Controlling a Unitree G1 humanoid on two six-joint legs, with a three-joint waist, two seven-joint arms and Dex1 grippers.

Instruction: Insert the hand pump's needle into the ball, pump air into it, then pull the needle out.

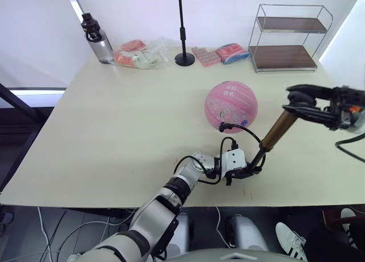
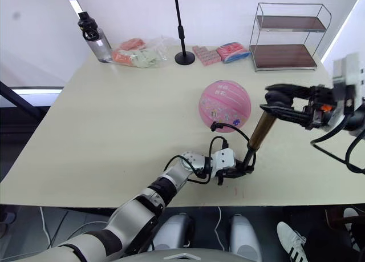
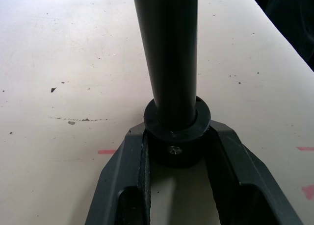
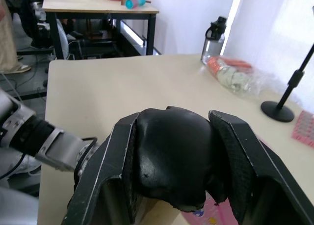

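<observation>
A pink ball [image 1: 231, 107] sits on a pale table [image 1: 114, 131]. The hand pump [image 1: 278, 131] stands tilted just beside the ball. The left gripper [image 3: 176, 151] is clenched on the pump's black base at the table surface. The right gripper [image 4: 171, 161] is clamped around the black handle at the pump's raised end. The pump's thin black hose [image 1: 242, 131] curves to the ball's lower front, where the needle [image 1: 221, 126] meets the ball.

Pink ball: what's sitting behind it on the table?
Behind the pink ball stand a black stand pole, pink snack packs and a wire shelf rack. The table strip directly behind the ball is hidden by it.
</observation>
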